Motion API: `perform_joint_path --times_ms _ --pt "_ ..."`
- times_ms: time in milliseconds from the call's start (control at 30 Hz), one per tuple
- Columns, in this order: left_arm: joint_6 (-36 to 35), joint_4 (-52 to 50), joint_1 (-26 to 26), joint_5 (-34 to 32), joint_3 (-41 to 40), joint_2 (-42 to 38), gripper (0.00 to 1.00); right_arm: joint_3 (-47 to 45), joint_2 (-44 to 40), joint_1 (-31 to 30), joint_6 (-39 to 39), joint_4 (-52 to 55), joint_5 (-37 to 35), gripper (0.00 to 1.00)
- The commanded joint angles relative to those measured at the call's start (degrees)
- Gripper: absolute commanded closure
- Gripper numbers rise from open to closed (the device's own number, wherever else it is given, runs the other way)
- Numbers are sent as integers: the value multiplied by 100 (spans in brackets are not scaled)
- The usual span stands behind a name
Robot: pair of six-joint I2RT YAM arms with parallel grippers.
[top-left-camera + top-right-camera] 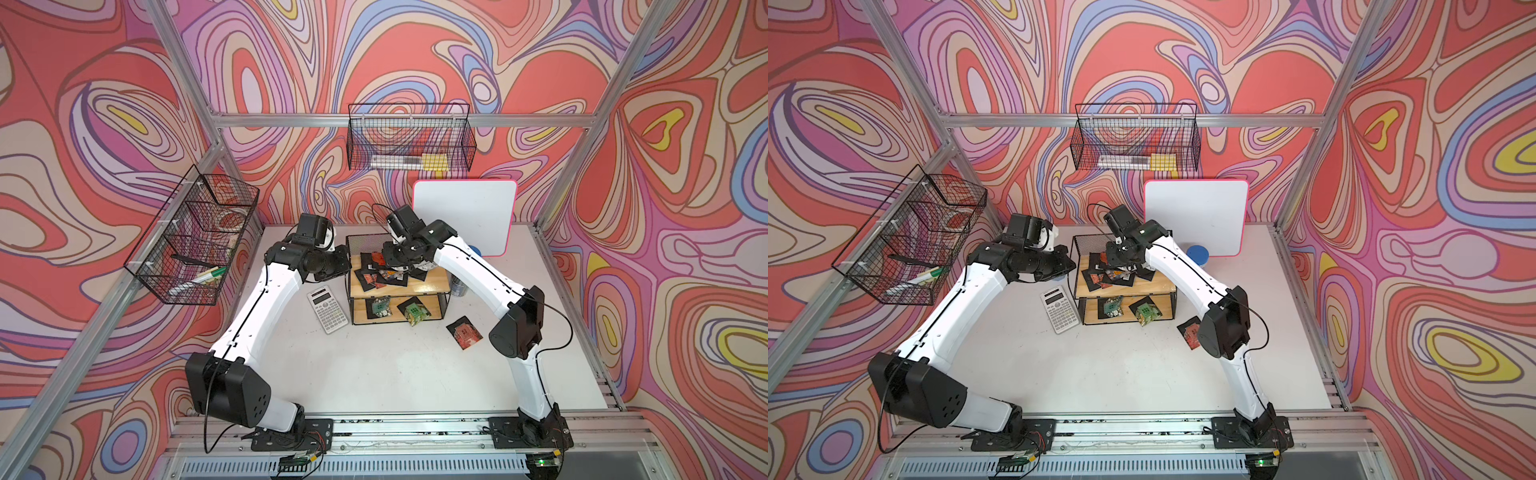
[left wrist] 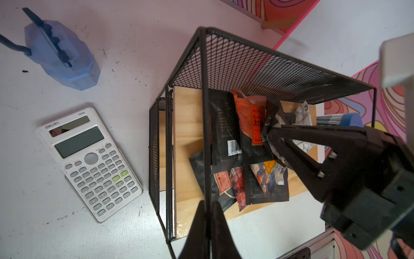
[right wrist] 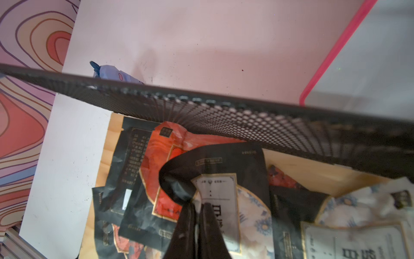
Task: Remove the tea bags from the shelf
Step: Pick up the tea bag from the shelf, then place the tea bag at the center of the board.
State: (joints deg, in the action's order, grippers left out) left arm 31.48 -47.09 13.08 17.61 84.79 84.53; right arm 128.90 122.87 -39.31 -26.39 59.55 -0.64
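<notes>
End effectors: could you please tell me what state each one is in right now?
Left end effector: closed on the shelf, around its wire post.
Right end effector: closed on a black-and-white tea bag.

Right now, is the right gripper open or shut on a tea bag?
Shut on a tea bag: the right gripper pinches its crumpled edge, jaws nearly touching, over the shelf.

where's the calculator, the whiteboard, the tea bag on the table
white-grey plastic calculator [image 1: 331,316]: in a top view, keypad middle
pink-rimmed white board [image 1: 463,216]: in a top view, white face centre
lone black-and-red foil tea bag [image 1: 465,333]: in a top view, red panel
</notes>
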Motion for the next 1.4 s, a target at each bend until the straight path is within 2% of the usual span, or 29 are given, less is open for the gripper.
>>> perform_joint_path --times_ms 0,133,267,400,533,633,800,1100,1367 --pt "20 42 -25 -108 72 134 100 151 -580 24 29 -186 -163 92" --pt "21 33 -21 -121 81 145 100 -150 -1077 23 -95 -394 -285 93" --pt "24 35 -25 -124 90 144 100 -1037 -1957 24 -335 -917 -589 95" --pt "15 25 -25 -131 91 148 100 -2034 -2942 27 -821 -1118 -1385 96" --pt "14 25 -25 -135 115 157 100 -2880 -3715 72 -1508 -739 -2269 99" --pt "20 31 -25 -139 123 170 100 -3689 -4308 228 -2176 -541 -2556 99" --pt "41 51 -25 -127 132 179 100 -5203 -5195 715 -3332 -302 -2269 100" --pt "45 60 -25 -117 151 207 100 -7906 -5941 1213 -4757 -1160 -1119 100" --pt "47 51 -25 -126 182 214 100 -8963 -5731 1276 -5227 -1857 -623 97"
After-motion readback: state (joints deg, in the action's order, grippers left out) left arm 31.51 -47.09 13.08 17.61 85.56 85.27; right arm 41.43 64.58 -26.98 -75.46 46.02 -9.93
